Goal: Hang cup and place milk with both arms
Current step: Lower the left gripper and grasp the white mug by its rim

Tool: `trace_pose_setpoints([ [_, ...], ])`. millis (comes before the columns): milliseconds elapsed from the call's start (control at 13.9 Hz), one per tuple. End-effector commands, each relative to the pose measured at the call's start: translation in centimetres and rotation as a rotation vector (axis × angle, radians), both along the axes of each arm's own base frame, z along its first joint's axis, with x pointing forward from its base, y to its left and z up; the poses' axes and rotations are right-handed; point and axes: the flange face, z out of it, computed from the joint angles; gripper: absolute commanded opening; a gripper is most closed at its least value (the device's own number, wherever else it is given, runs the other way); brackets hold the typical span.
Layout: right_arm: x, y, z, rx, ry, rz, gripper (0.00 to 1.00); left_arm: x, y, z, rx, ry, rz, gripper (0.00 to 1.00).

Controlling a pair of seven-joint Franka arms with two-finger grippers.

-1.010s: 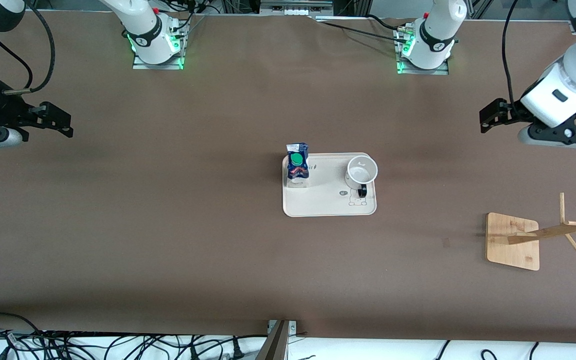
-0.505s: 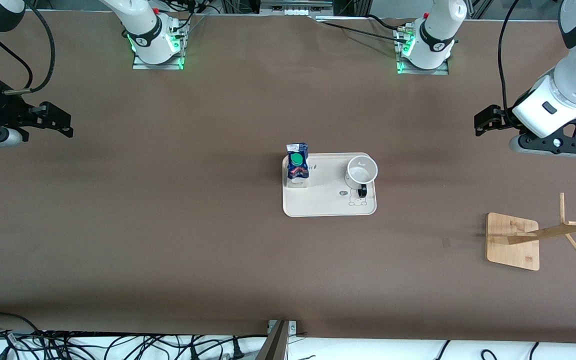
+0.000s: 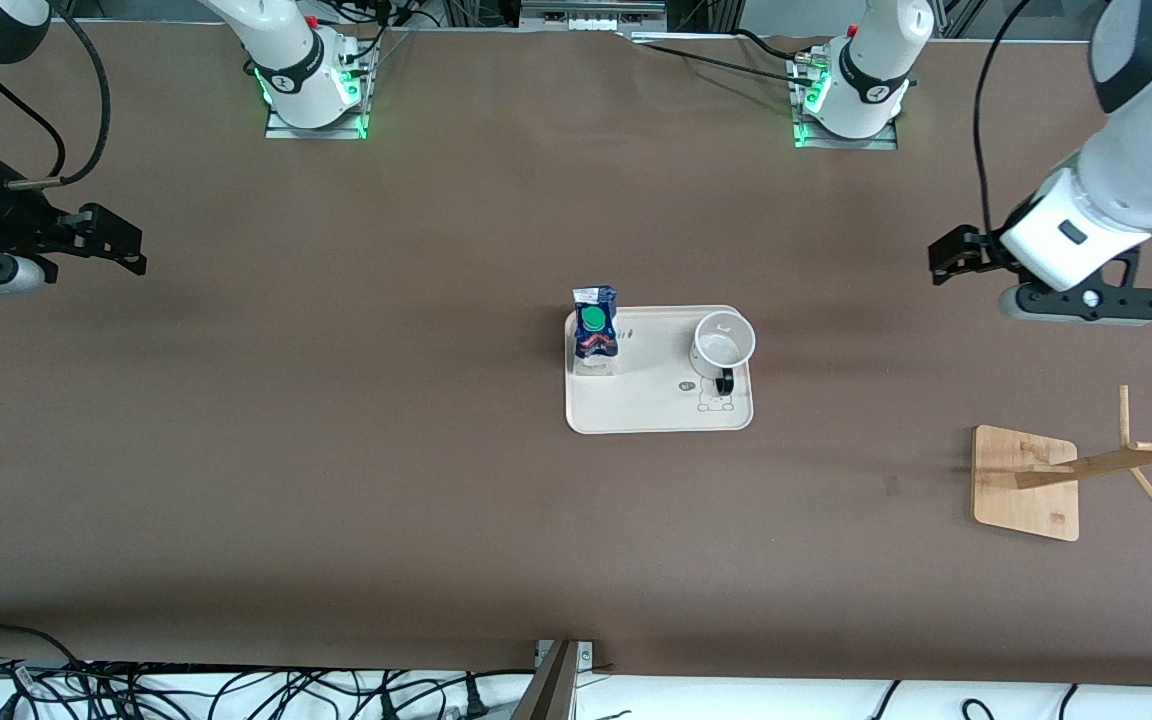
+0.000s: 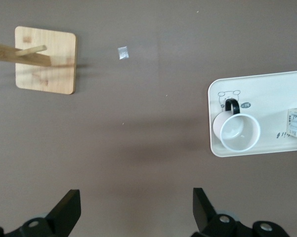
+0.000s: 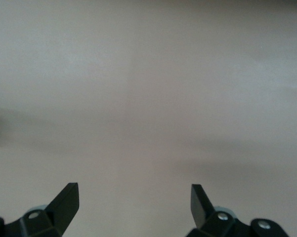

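Centrally, a cream tray (image 3: pixel 656 415) holds the milk (image 3: pixel 595 335) at ten o'clock, the cup (image 3: pixel 723 342) at two; left gripper (image 3: pixel 944 256) and right gripper (image 3: pixel 126 245) hover with jaws released over bare tabletop (image 3: pixel 336 450).

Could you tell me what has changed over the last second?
The left gripper, open and empty, has moved over the bare table toward the tray. The right gripper waits open, unmoved. The cup, the milk and the wooden rack stayed put.
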Motion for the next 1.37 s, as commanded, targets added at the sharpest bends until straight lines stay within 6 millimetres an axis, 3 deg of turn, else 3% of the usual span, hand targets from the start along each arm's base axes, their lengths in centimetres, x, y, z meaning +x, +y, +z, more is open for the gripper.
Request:
trace_pose_setpoints([
  [0,0.1,0.1,0.5,0.002,-0.008,-0.001,1.00,2.3,-4.0,-5.9,-0.043,-0.046,-0.015,1.00],
  [289,0.1,0.1,0.6,0.002,-0.010,-0.001,1.00,2.7,-10.2,-11.7,-0.059,0.008,0.049,1.00],
  [505,0.1,0.1,0.5,0.002,-0.008,-0.001,1.00,1.1,-16.8,-16.9,-0.021,0.055,0.086,0.91],
  [722,0.1,0.1,0.5,0.001,-0.006,-0.001,1.00,0.4,-20.7,-22.7,0.048,0.028,0.079,0.82],
  [794,0.1,0.1,0.5,0.002,-0.008,-0.001,1.00,0.3,-21.5,-24.1,0.043,0.016,0.138,0.82],
  [938,0.1,0.1,0.5,0.002,-0.008,-0.001,1.00,-2.1,-24.0,-26.7,0.062,0.034,0.159,0.70],
  [1082,0.1,0.1,0.5,0.002,-0.008,-0.001,1.00,-3.6,-24.3,-28.7,0.063,0.035,0.198,0.70],
  [1299,0.1,0.1,0.5,0.002,-0.008,-0.001,1.00,-6.2,-26.5,-31.2,0.071,0.038,0.236,0.65],
])
